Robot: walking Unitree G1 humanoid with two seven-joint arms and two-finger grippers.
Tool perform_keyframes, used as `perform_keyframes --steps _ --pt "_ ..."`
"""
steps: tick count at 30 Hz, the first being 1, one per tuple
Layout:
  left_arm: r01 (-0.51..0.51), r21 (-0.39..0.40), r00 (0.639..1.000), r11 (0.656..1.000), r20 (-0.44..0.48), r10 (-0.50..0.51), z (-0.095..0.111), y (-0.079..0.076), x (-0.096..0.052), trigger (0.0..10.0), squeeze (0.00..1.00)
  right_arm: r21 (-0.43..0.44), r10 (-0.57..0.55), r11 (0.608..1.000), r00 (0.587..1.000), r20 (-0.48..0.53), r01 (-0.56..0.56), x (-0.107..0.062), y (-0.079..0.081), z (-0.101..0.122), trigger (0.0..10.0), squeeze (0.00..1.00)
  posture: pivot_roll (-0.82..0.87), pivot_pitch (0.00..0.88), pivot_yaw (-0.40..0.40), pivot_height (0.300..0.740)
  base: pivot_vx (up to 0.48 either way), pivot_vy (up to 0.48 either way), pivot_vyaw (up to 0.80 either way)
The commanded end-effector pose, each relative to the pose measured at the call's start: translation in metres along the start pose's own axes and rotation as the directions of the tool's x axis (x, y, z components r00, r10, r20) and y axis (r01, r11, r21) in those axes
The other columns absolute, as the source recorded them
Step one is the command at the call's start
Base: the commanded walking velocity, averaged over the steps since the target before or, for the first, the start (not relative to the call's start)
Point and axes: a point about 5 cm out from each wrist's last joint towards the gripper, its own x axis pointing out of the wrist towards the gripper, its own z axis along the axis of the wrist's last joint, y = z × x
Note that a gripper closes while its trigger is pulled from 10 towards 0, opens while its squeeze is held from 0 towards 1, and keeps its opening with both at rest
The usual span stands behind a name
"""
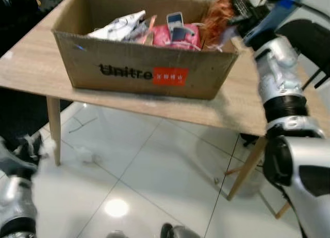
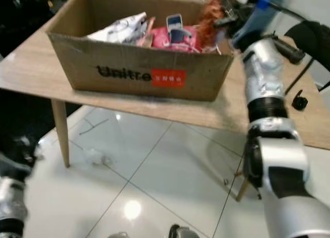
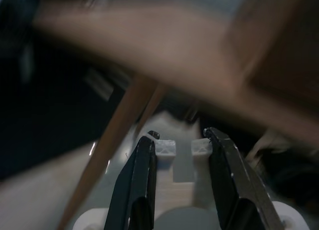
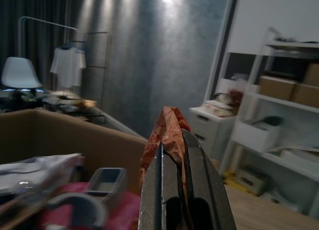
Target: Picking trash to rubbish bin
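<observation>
A brown cardboard box (image 1: 142,73) stands on the wooden table (image 1: 234,106) and holds several pieces of trash, among them a pink bag (image 1: 178,35) and a white crumpled wrapper (image 1: 117,27). My right gripper (image 1: 234,10) is raised over the box's far right corner, shut on an orange crumpled wrapper (image 1: 219,15) (image 4: 167,131) that hangs above the rim. My left gripper (image 3: 179,146) hangs low at the left, under the table's edge, with its fingers open and nothing between them.
White crumpled scraps (image 1: 85,155) lie on the tiled floor near the table leg (image 1: 53,129). A dark chair (image 2: 312,39) stands behind the table at the right. A small black object (image 2: 299,101) rests on the table's right part.
</observation>
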Motion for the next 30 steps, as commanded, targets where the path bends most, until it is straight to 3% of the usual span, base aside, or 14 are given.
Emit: perform_keyframes --steps 1,4,5,8,9,10,11,13,17,18,19,21,28,30 --pt "0.047 -0.008 0.999 0.999 -0.013 -0.048 0.001 -0.007 -0.002 10.0 0.0 -0.011 -0.008 1.0 1.0 0.013 0.008 0.0 -0.002 0.001 10.0 0.0 0.23 0.18 -0.096 0.74 0.0 0.0 0.0" --pt "0.055 -0.006 0.998 0.998 0.0 -0.055 0.004 -0.008 0.0 10.0 0.0 -0.017 -0.013 1.0 1.0 0.019 0.013 0.001 -0.002 0.002 10.0 0.0 0.23 0.18 -0.096 0.74 0.247 0.0 0.0" --pt "0.095 0.003 0.989 0.995 0.111 -0.095 0.031 -0.016 0.012 10.0 0.0 -0.012 -0.011 1.0 0.999 0.049 0.012 0.001 -0.004 0.005 10.0 0.0 0.22 0.16 -0.092 0.74 0.386 0.0 0.0" --pt "0.11 0.005 0.983 0.994 0.149 -0.11 0.041 -0.018 0.016 10.0 0.0 -0.015 -0.01 1.0 0.998 0.056 0.011 0.002 -0.004 0.006 10.0 0.0 0.22 0.16 -0.092 0.74 0.386 0.0 0.0" --pt "0.135 0.011 0.969 0.991 0.208 -0.135 0.057 -0.022 0.023 10.0 0.0 -0.014 0.006 1.0 0.998 0.063 -0.005 0.002 -0.003 0.007 10.0 0.0 0.21 0.145 -0.092 0.74 0.431 0.0 0.0" --pt "0.195 0.011 0.933 0.981 0.306 -0.189 0.087 -0.03 0.032 10.0 0.0 -0.016 0.029 0.999 0.997 0.071 -0.028 0.003 -0.001 0.007 10.0 0.0 0.21 0.141 -0.093 0.74 0.454 0.0 0.0" --pt "0.217 0.018 0.917 0.976 0.34 -0.21 0.099 -0.034 0.034 10.0 0.0 -0.019 0.035 0.999 0.997 0.073 -0.034 0.002 0.0 0.006 10.0 0.0 0.21 0.134 -0.093 0.74 0.472 0.0 0.0" --pt "0.235 0.028 0.9 0.972 0.371 -0.228 0.112 -0.039 0.036 10.0 0.0 -0.034 0.046 0.998 0.996 0.071 -0.044 0.002 0.001 0.004 10.0 0.0 0.21 0.126 -0.093 0.74 0.476 0.0 0.0" --pt "0.239 0.032 0.895 0.97 0.38 -0.233 0.118 -0.041 0.037 10.0 0.0 -0.043 0.053 0.998 0.996 0.07 -0.05 0.001 0.002 0.003 10.0 0.0 0.21 0.126 -0.093 0.74 0.48 0.0 0.0" --pt "0.286 0.056 0.853 0.957 0.44 -0.281 0.141 -0.055 0.04 10.0 0.0 -0.043 0.079 0.996 0.994 0.069 -0.076 0.0 0.004 0.001 10.0 0.0 0.2 0.115 -0.092 0.74 0.472 0.0 0.0" --pt "0.286 0.056 0.853 0.957 0.44 -0.281 0.141 -0.055 0.04 10.0 0.0 -0.043 0.079 0.996 0.994 0.069 -0.076 0.0 0.004 0.001 10.0 0.0 0.2 0.115 -0.092 0.74 0.472 0.0 0.0" --pt "0.327 0.075 0.815 0.942 0.483 -0.321 0.158 -0.065 0.041 10.0 0.0 -0.039 0.094 0.995 0.993 0.074 -0.091 -0.001 0.005 0.0 10.0 0.0 0.2 0.109 -0.094 0.74 0.469 0.0 0.0" --pt "0.361 0.079 0.78 0.929 0.521 -0.347 0.172 -0.072 0.04 10.0 0.0 -0.023 0.115 0.993 0.99 0.081 -0.114 -0.002 0.006 0.0 10.0 0.0 0.2 0.1 -0.094 0.74 0.469 0.0 0.0" --pt "0.441 0.045 0.743 0.896 0.542 -0.393 0.184 -0.085 0.039 10.0 0.0 0.036 0.182 0.982 0.981 0.064 -0.184 -0.003 0.011 -0.006 10.0 0.0 0.2 0.095 -0.096 0.74 0.232 0.0 0.0"
